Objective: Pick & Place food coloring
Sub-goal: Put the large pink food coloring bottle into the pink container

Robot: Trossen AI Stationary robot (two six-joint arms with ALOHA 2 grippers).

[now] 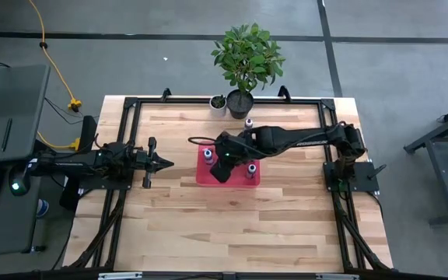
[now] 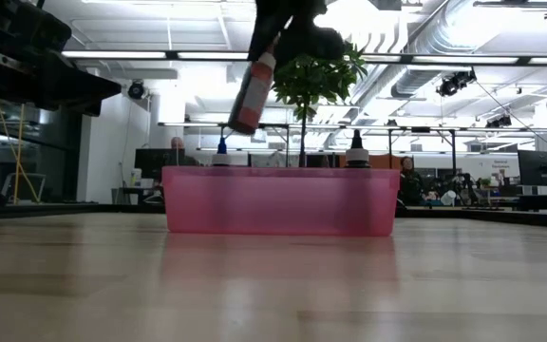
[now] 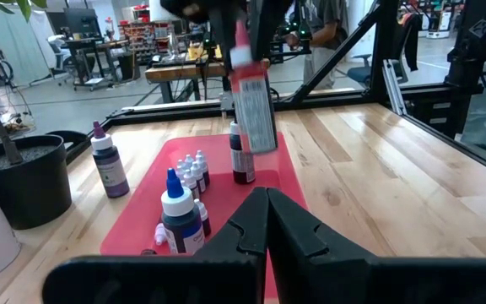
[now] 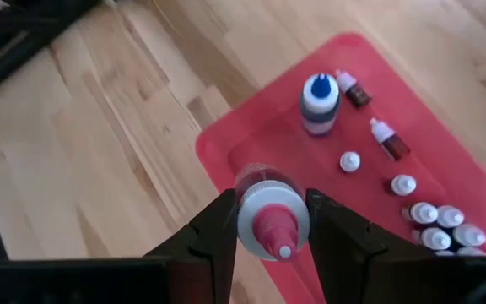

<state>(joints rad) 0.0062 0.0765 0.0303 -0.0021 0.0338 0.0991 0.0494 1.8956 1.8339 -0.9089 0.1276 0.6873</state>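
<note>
Red-nozzled food-colouring bottle (image 4: 264, 215), held above red plastic tray (image 1: 205, 176).
Right gripper (image 4: 268, 221) clamps its neck; left gripper (image 3: 266, 221) closed, waiting on the table's left.

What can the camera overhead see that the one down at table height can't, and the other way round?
Only the overhead view shows the small white pot and a purple-bodied bottle standing on the wood outside the tray.

Only the table-height view shows the red-bodied squeeze bottle hanging tilted above the tray, and people in the room behind.

Both show the shallow red plastic tray, the leafy green plant and the right gripper over the tray.
</note>
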